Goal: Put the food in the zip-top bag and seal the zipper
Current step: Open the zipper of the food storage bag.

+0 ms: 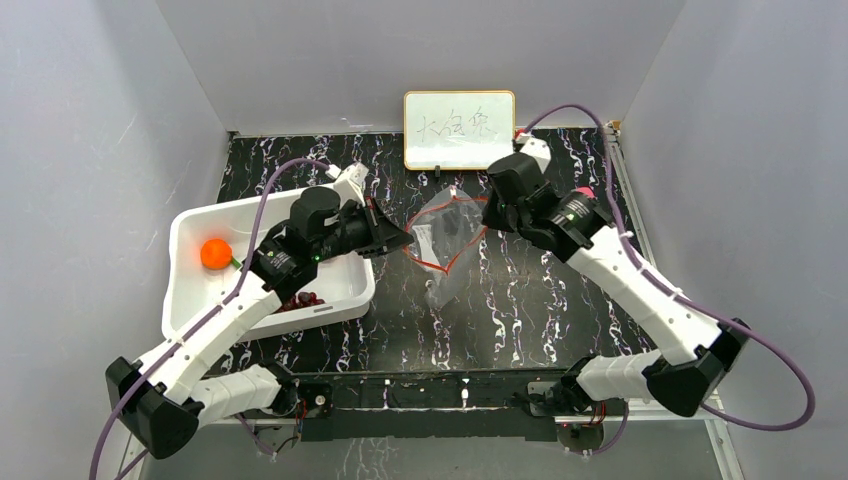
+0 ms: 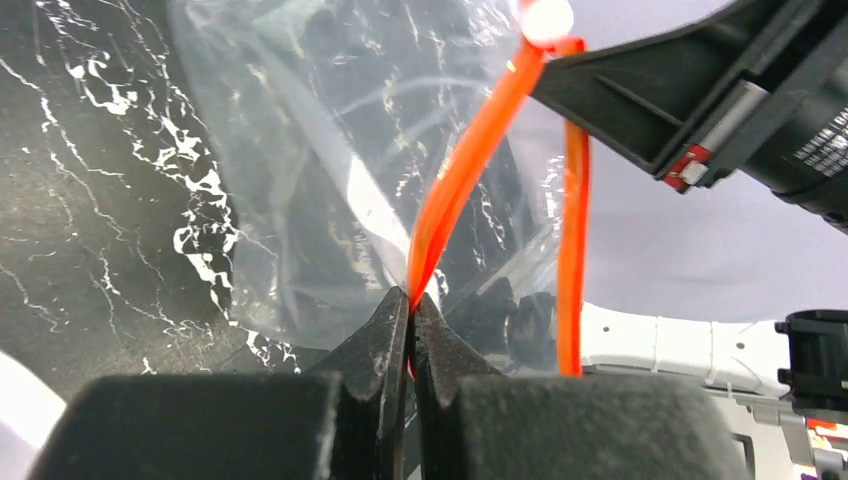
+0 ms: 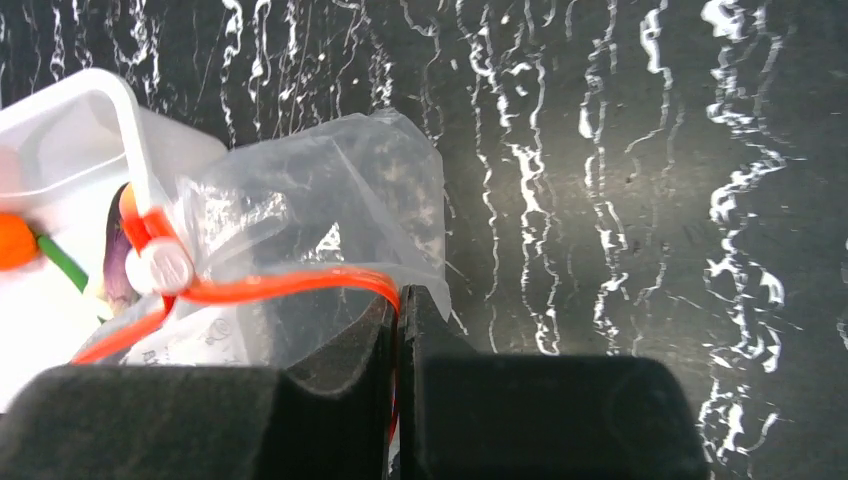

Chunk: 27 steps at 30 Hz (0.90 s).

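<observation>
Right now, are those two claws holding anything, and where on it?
Yes. Both hold the zip-top bag by its red-orange zipper: the left gripper pinches one side of the mouth, the right gripper the opposite side.

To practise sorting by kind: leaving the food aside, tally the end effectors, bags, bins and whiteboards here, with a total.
end effectors: 2 (left end effector, right end effector)
zip-top bag: 1
white bin: 1
whiteboard: 1
Total: 5
</observation>
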Tool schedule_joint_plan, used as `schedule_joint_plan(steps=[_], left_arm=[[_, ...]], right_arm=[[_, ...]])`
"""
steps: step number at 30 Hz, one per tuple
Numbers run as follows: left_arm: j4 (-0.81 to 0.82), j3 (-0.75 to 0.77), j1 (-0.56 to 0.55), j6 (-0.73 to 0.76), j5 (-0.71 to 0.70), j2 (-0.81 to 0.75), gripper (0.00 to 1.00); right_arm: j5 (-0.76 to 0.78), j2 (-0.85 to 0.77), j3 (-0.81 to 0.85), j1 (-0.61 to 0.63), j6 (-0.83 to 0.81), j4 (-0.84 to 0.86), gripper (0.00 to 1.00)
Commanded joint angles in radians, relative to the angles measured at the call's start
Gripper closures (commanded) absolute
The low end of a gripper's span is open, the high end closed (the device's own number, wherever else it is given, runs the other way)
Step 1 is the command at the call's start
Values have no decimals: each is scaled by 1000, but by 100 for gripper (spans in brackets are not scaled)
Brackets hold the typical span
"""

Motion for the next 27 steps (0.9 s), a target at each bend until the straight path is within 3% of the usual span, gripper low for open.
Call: schedule_joint_plan(steps=[1,5,10,16,27], left_arm=[[-88,51,-6,8,-64,-17,100],[-27,59,-6,1,35,24,100],[30,88,-6,47,87,54,64],[56,147,-9,129,102,75,36],[39,227,-13,228,149,169,18]], right_arm=[[132,-89,15,-1,-2,-21,100],[-24,-148,-34,-1,-1,87,100],[-9,-126,-7,-1,-5,49,100],[-53,-116,-3,3,45,100,100],[-64,-37,12,23,84,153,100]])
